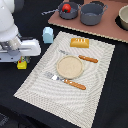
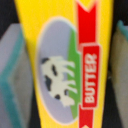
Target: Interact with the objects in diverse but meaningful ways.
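One "BUTTER"-labelled yellow butter block (image 2: 62,65)

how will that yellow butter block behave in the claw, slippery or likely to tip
The butter block looks like a flat-sided box, so it probably won't roll. Its printed surface seems smooth, so it might slip. It is small beside the claw, so likely light.

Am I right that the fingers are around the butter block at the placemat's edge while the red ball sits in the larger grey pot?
Not quite. The red ball sits in the smaller dark pot, not the larger grey pot, as the exterior view shows. The rest holds: the fingers flank the butter block beside the placemat.
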